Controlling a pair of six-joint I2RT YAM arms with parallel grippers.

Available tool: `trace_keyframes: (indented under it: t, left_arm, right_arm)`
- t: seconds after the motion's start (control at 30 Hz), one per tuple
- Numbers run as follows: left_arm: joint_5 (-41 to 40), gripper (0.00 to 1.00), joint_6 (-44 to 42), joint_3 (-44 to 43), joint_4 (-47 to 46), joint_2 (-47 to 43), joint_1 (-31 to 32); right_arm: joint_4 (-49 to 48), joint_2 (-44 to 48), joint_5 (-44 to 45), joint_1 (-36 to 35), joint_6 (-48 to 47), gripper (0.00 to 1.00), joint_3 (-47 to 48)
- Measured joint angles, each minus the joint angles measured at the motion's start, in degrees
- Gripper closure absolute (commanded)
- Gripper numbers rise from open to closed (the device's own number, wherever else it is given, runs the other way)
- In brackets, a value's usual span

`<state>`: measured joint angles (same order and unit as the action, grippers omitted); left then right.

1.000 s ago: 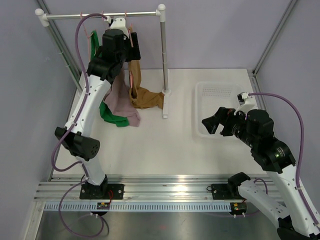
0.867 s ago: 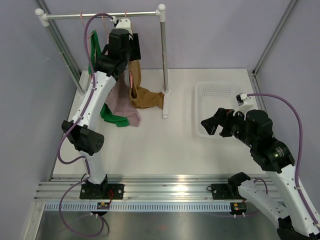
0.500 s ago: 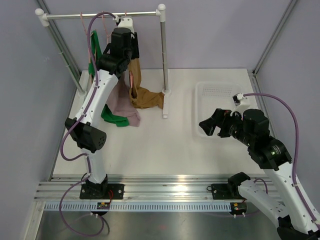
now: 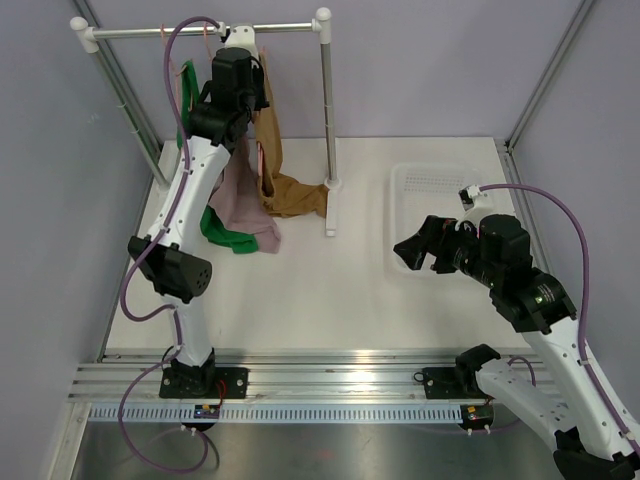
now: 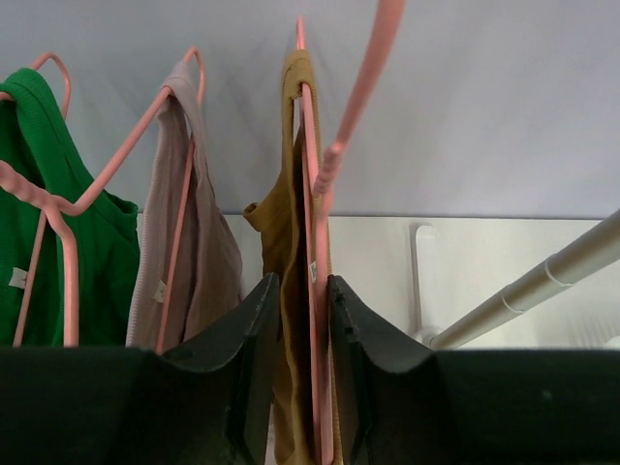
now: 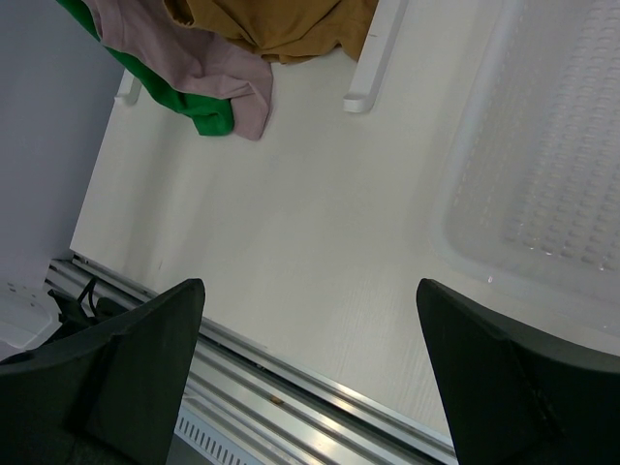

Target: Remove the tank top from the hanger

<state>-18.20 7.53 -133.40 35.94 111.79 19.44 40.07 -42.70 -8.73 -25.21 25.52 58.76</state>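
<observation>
Left wrist view has the left end effector [image 5: 300, 283] raised to the rack. Its fingers stand only narrowly apart around the mustard tank top [image 5: 281, 232] and one arm of its pink hanger [image 5: 308, 194]. Cloth and wire fill the gap, but I cannot tell whether the pads actually press on them.

The tank top hangs rightmost of three garments, beside a mauve top [image 5: 208, 262] and a green top [image 5: 97, 242]. From above, its hem lies bunched on the worktop [image 4: 330, 300] next to the rack's right post.

The step in hand looks like securing a hold near the shoulder strap. The next move probably calls for pinching cloth alone, not the wire, then drawing the strap off the end of the hanger arm.

The right end effector [image 6: 310, 291] hovers wide open and empty at the near-left corner of the white basket [image 4: 445, 168].

The hanger's hook and the rail [image 4: 200, 30] are cut off at the top of the left wrist view. A blurred pink bar crosses close to the lens, and I cannot say which hanger it belongs to. In the top view, the wrist body hides the left fingers.
</observation>
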Motion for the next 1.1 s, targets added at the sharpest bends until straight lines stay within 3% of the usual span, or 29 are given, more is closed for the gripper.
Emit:
trace_keyframes:
  t: [0.23, 0.3, 0.37, 0.83, 1.1]
  left_arm:
    - [0.4, 0.77, 0.0, -0.6, 0.5, 1.5, -0.5]
    - [0.5, 0.93, 0.2, -0.9, 0.6, 1.8, -0.6]
    - [0.8, 1.00, 0.2, -1.5, 0.7, 2.3, -0.7]
    - [1.8, 1.00, 1.1, -6.5, 3.0, 2.7, -0.8]
    - [3.8, 1.00, 3.0, -6.4, 3.9, -2.0, -0.8]
  right_arm:
    - [0.0, 0.1, 0.0, 0.0, 0.0, 0.02, 0.0]
    - [0.0, 0.1, 0.0, 0.0, 0.0, 0.02, 0.0]
    - [0.0, 0.2, 0.0, 0.0, 0.0, 0.02, 0.0]
    - [0.0, 0.4, 0.1, 0.0, 0.0, 0.02, 0.0]
    - [0.0, 0.4, 0.0, 0.0, 0.0, 0.02, 0.0]
